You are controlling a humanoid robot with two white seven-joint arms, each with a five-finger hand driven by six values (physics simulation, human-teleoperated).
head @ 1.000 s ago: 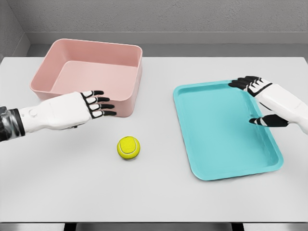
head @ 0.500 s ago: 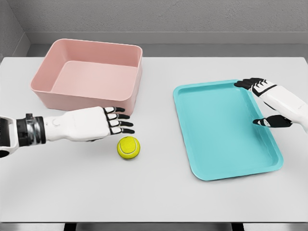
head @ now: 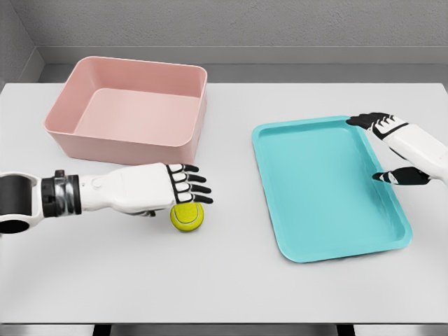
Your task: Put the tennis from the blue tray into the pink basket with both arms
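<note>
A yellow-green tennis ball [head: 188, 216] lies on the white table between the pink basket [head: 64, 130] and the blue tray [head: 329, 245]. My left hand [head: 187, 185] hovers just over the ball, its fingers spread flat and covering the ball's top edge; it holds nothing. The pink basket stands at the back left with nothing in it. The blue tray on the right also holds nothing. My right hand [head: 386, 148] sits over the tray's far right rim, fingers relaxed and holding nothing.
The white table [head: 224, 287] runs to its front edge at the bottom of the view. A grey wall stands behind the table.
My left hand has moved down and right from the basket's front wall to just over the ball. My right hand has drifted slightly to the right along the tray's rim.
</note>
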